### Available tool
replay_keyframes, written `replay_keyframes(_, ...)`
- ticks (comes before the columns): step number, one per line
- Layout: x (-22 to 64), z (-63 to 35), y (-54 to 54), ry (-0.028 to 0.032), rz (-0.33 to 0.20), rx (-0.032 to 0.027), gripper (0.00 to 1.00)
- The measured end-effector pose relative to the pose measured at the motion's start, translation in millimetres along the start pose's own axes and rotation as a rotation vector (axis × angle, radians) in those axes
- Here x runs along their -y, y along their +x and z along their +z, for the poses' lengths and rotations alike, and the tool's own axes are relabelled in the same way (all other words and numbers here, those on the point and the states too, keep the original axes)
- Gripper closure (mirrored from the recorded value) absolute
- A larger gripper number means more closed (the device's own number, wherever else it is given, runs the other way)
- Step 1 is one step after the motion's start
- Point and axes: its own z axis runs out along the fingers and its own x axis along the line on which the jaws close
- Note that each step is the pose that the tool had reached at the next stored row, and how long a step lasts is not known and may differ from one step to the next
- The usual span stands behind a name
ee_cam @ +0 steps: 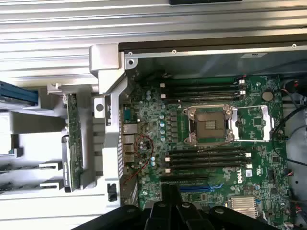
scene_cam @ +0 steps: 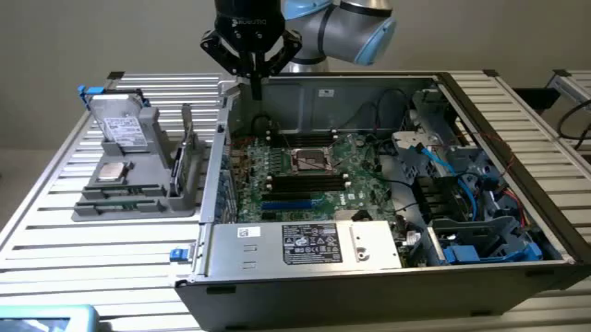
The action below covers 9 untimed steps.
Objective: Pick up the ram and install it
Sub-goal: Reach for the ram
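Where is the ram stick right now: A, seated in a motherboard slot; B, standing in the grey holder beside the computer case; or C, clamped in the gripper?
B: the ram stands on edge in the grey holder outside the computer case, apart from the gripper.

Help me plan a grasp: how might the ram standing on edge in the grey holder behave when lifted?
The ram looks like a thin flat board, so it is probably stiff and light. It stands on edge in the grey holder, so a sideways push might tilt it. Its narrow edges offer little to grip, so it may slip.
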Motion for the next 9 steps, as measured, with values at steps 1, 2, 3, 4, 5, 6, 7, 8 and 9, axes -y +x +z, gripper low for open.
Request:
replay_keyframes(1, 0.0, 0.0, 0.0, 0.0000, 0.000, 0.0000, 0.89)
replay_keyframes(2, 0.0, 0.0, 0.0, 0.0001, 0.000, 0.0000, 0.89)
replay_keyframes(3, 0.0, 0.0, 0.0, 0.0000, 0.000, 0.0000, 0.89)
replay_keyframes(4, 0.0, 0.0, 0.0, 0.0000, 0.000, 0.0000, 0.89)
replay_keyframes(5, 0.0, 0.0, 0.0, 0.0000, 0.000, 0.0000, 0.89)
replay_keyframes(6, 0.0, 0.0, 0.0, 0.0000, 0.000, 0.0000, 0.89)
replay_keyframes(7, 0.0, 0.0, 0.0, 0.0000, 0.000, 0.0000, 0.89)
replay_keyframes(8, 0.0, 0.0, 0.0, 0.0000, 0.000, 0.0000, 0.89)
replay_keyframes(9, 0.0, 0.0, 0.0, 0.0000, 0.000, 0.0000, 0.89)
